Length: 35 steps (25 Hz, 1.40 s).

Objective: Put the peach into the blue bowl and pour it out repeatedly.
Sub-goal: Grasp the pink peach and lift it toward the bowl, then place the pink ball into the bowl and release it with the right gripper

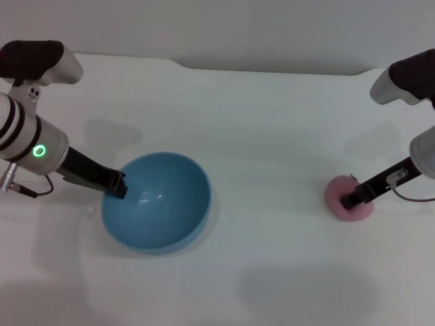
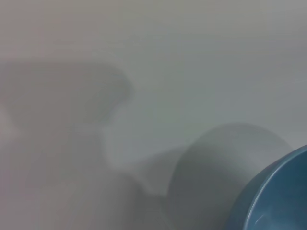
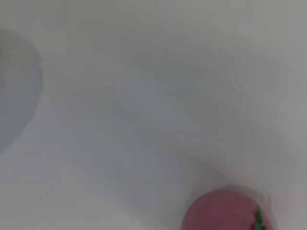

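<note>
So R gripper (image 1: 349, 201) sits right on small matte pink peach (image 1: 340, 192), grip can't tell; L gripper (image 1: 117, 187) at glossy light-blue bowl (image 1: 166, 204) rim, grip can't tell, bowl well left of peach.

Soft even overhead light, faint shadows, both wrist views blurred.

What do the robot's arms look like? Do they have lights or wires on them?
Both arms are white with black caps near the top. The left arm has black rings, a glowing green ring light and a thin dark cable. The left gripper and right gripper are slim and black, and a thin cable loops beside the right one.
</note>
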{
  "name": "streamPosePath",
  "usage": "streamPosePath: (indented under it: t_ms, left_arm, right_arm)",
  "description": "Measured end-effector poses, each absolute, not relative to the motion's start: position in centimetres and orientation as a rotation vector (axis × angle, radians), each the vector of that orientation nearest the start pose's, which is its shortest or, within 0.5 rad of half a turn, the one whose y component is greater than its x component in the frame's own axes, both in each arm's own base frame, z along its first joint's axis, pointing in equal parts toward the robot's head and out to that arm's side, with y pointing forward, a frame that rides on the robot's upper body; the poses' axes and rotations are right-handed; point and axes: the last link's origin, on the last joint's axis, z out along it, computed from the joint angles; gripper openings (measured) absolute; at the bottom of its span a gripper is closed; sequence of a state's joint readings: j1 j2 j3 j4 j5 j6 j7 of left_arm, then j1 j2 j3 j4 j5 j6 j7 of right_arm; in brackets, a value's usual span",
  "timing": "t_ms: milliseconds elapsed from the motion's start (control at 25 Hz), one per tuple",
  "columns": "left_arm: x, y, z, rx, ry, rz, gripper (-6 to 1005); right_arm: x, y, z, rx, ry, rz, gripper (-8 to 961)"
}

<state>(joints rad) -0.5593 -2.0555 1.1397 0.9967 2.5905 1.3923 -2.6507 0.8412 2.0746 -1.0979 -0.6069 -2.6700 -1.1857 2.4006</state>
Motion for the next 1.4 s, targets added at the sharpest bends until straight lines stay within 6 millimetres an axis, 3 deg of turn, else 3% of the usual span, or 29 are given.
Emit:
streamPosePath:
  t_ms: [120,200,400,560,600,680,880,1120,1400]
  left_arm:
    - [-27.7,35.4,0.3,-2.269,-1.539,0.331,-2]
    - [-27.5,35.6,0.3,-2.271,-1.537,0.329,-2]
    - [-26.9,35.9,0.1,-2.257,-1.567,0.32,-2]
    - [-25.5,36.0,-1.4,-2.28,-1.575,0.339,-2]
    - [-25.1,36.0,-1.8,-2.29,-1.566,0.353,-2]
    - [-24.1,36.3,-2.9,-2.318,-1.53,0.378,-2]
    - [-21.7,36.8,-4.7,-2.384,-1.456,0.377,-2]
    - [-20.3,37.0,-5.3,-2.42,-1.455,0.329,-2]
    - [-20.1,37.0,-5.3,-2.426,-1.461,0.31,-2]
  right_arm:
    - [25.0,39.3,-4.3,-2.502,1.189,-0.427,631]
    - [24.7,39.5,-3.8,-2.511,1.178,-0.338,401]
    - [23.4,39.9,-1.1,-2.525,1.105,0.001,245]
    - [20.5,39.4,0.9,-2.634,0.942,0.328,182]
    - [18.7,38.6,1.2,-2.731,0.806,0.459,171]
    - [18.0,38.2,1.2,-2.773,0.749,0.488,159]
    - [15.6,36.8,-1.1,-2.986,0.539,0.377,128]
    - [15.3,36.1,-3.4,-3.067,0.453,0.202,100]
    - [15.3,35.9,-5.5,-3.076,0.381,0.044,52]
